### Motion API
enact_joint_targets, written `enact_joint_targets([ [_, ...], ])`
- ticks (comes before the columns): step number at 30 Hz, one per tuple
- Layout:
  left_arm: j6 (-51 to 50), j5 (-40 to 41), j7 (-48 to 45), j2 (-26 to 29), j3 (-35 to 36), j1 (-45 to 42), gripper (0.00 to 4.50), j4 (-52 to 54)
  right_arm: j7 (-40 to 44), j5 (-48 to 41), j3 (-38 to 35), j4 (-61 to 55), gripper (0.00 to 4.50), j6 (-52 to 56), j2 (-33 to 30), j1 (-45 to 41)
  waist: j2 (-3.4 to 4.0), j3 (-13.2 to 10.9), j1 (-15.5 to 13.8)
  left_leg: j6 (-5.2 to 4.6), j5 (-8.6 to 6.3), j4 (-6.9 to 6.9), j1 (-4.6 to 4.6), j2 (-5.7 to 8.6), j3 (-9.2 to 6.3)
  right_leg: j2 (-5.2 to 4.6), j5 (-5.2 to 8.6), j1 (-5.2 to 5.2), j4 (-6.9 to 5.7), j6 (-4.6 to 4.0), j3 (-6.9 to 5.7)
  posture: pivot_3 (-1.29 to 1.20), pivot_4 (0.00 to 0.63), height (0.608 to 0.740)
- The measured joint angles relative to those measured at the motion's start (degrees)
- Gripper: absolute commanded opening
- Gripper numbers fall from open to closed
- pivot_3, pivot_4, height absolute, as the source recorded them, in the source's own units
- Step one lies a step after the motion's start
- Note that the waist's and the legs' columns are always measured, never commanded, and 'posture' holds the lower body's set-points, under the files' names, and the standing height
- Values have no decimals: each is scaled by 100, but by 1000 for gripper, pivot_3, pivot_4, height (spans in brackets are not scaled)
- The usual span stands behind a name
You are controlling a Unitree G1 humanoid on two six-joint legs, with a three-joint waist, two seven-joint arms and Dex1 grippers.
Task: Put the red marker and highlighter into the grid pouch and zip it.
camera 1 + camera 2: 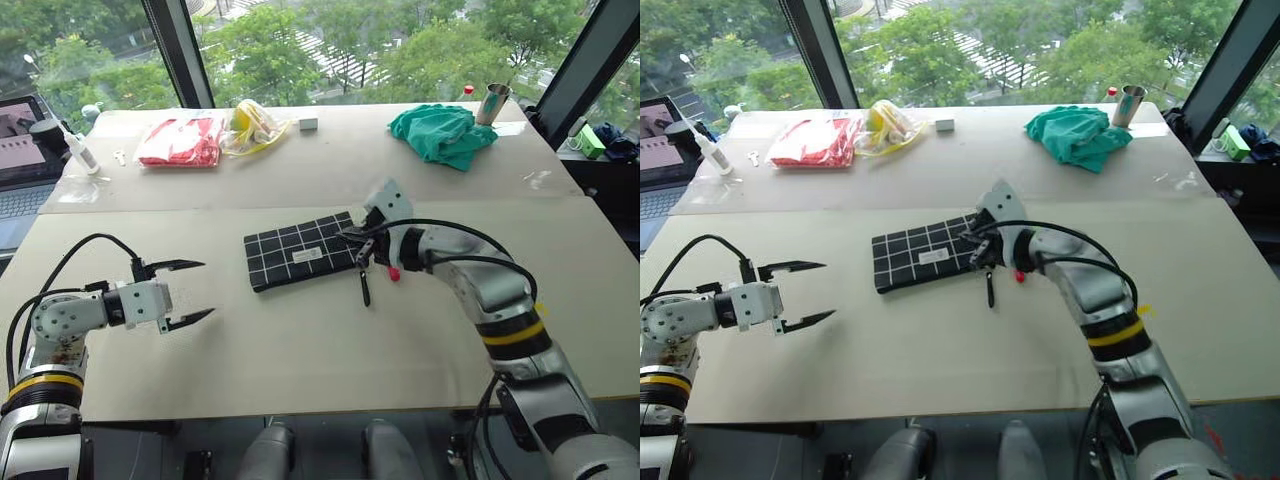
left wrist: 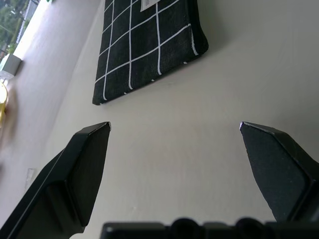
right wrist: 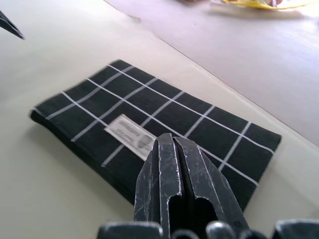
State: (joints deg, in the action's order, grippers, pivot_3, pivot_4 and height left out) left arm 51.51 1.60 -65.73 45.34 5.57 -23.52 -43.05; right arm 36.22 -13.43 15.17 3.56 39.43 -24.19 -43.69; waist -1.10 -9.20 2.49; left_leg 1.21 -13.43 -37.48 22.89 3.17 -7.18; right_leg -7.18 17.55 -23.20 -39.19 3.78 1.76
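The grid pouch (image 1: 298, 256), black with white lines and a white label, lies flat in the middle of the near table. My right gripper (image 1: 356, 243) hovers over its right end, fingers (image 3: 172, 149) pressed shut with nothing seen between them. A slim black strip (image 1: 365, 286), seemingly the zipper pull, lies on the table just off that end. A small red end (image 1: 395, 272) peeks out under my right wrist; it may be the red marker, whose barrel is hidden. The highlighter is out of view. My left gripper (image 1: 207, 289) is open, left of the pouch and apart from it.
On the far table lie a red packet (image 1: 180, 140), a yellow plastic bag (image 1: 255, 125), a small white box (image 1: 308, 123), a green cloth (image 1: 445, 135) and a metal cup (image 1: 492, 102). A laptop (image 1: 20, 150) and a white bottle (image 1: 80, 150) stand far left.
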Motion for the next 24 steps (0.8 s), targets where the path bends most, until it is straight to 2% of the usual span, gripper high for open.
enact_joint_targets([
  [4,353,-306,375,-18,-239,-240,4500,-306,156,437,458,371,61,-105,-77,-5,0,0,30,-1,0,-4,6,1,0,0,0,-6,-10,0,0,0,150,740],
  [9,479,-519,703,-320,-639,-735,4500,-545,194,1267,951,725,61,-549,-217,-103,0,0,64,-4,-2,-32,17,3,-3,1,0,-7,-14,0,-8,0,150,740],
  [14,597,-735,943,-338,-909,-1093,4500,-848,184,1588,986,848,61,-716,-52,-139,-1,1,148,-3,-2,-32,16,2,-10,2,0,-6,-30,0,-12,0,150,740],
  [20,794,-1422,1587,-319,-1317,-1646,4500,-1440,107,1889,999,824,61,-785,48,-68,-2,2,136,-4,-2,-37,10,7,-18,1,0,2,-58,1,-21,0,150,740],
  [24,776,-1432,1755,-651,-1381,-1891,4500,-1741,115,1929,911,823,61,-779,43,-28,-2,3,93,-4,-2,-41,10,10,-22,0,0,5,-57,1,-24,0,150,740],
])
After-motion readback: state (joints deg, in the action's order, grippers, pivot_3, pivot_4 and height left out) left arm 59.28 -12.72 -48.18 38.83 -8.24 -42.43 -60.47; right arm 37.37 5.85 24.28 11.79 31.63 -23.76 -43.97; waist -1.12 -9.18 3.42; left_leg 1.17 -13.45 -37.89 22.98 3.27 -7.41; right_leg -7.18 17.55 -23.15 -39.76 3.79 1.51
